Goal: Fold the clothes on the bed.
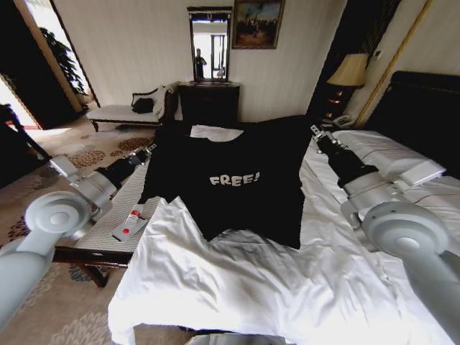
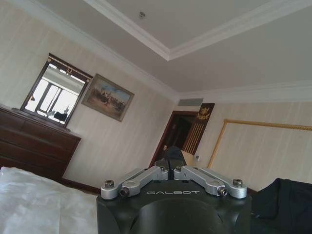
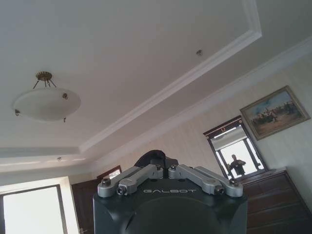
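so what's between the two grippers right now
In the head view, the black T-shirt stretches between the left gripper and the right gripper, held up over the bed.

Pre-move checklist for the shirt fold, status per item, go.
1. Left end effector holding the T-shirt at one upper corner: ok; fingers look shut on dark fabric in the left wrist view.
2. Right end effector holding the opposite corner: ok; same in its wrist view.
3. Shirt spread between both arms, FREE lettering facing the head camera: ok.
4. Lower hem free of the bed: not ok; it rests on the white bedding.
5. Grip depth on fabric: cannot tell.
6. Red-and-white tube on the bench clear of the shirt: ok.
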